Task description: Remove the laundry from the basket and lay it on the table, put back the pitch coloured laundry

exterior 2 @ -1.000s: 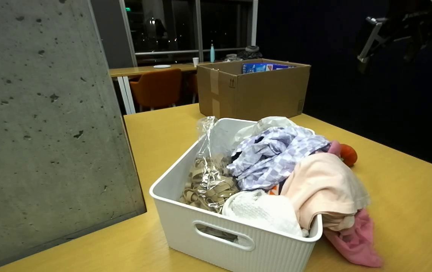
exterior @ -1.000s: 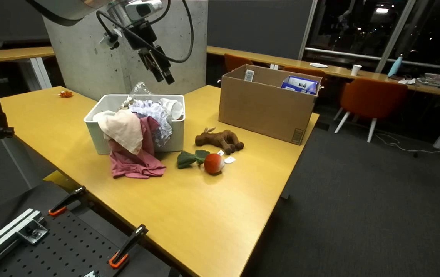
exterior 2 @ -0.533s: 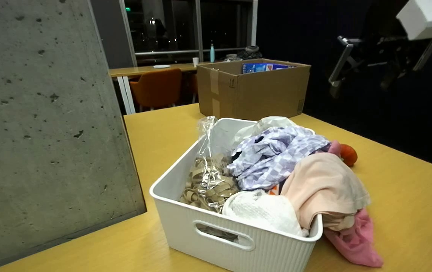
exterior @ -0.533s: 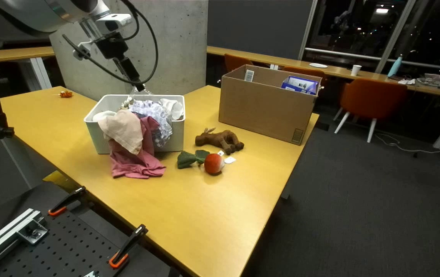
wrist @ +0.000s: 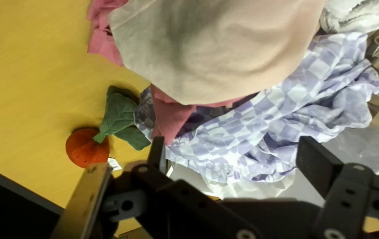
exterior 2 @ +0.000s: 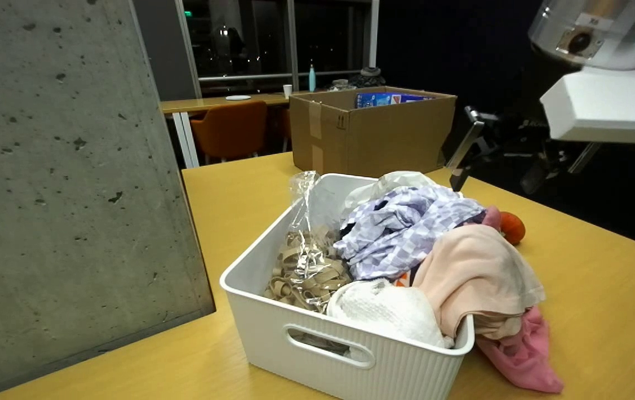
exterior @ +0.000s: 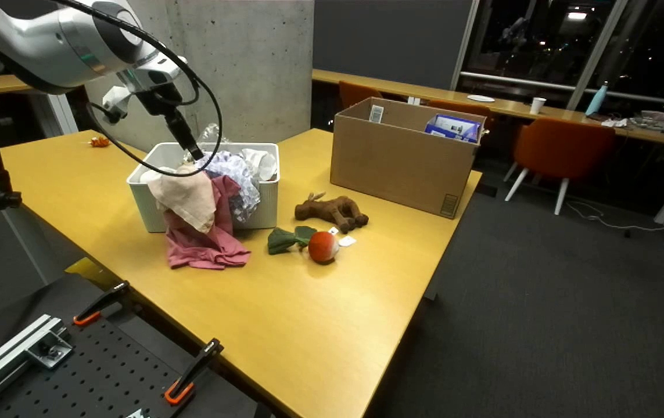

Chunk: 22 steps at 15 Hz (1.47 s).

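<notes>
You've lowered the black two-finger gripper (wrist: 232, 152), jaws apart, toward the draped edge of the white ribbed plastic basket (exterior 2: 400, 369); the crumpled lavender-checked cloth (wrist: 262, 116) is probably next out.

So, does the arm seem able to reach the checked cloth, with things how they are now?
Likely yes. In the wrist view, the open claw is over the checked cloth with nothing visible between them, and the peach cloth beside it leaves much of it bare.

Table (exterior: 297, 319) bright, windows (exterior: 529, 55) dark; glare on plastic bag (exterior 2: 310, 256).
</notes>
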### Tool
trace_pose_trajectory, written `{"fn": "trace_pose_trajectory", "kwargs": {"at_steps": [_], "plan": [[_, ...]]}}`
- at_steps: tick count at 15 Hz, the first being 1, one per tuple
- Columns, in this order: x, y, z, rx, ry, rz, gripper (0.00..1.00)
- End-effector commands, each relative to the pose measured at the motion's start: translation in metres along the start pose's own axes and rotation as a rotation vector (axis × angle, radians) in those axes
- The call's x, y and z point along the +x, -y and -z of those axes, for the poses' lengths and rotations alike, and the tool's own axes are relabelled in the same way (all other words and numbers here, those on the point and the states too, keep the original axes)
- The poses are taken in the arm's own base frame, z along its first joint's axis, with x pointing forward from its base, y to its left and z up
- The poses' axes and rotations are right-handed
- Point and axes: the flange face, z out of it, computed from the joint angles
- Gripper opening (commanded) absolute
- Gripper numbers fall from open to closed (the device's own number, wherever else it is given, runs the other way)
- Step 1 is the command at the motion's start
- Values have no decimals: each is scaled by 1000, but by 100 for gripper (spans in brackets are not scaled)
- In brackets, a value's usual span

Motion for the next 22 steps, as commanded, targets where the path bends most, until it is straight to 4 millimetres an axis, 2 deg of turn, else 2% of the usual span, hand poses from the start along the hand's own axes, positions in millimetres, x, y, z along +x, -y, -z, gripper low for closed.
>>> {"fn": "trace_pose_trajectory", "kwargs": {"at_steps": [1, 3, 6, 10, 12, 17, 22], "plan": [[19, 8, -20, 55, -36, 13, 100], [23, 20, -30, 90, -18, 25, 100], [16, 41, -41, 109, 26, 50, 100], [-1, 70, -44, 156, 130, 53, 100], [-15, 78, -40, 167, 178, 54, 100], [-45, 77, -42, 155, 284, 37, 100], [-58, 62, -47, 94, 343, 6, 100]]}}
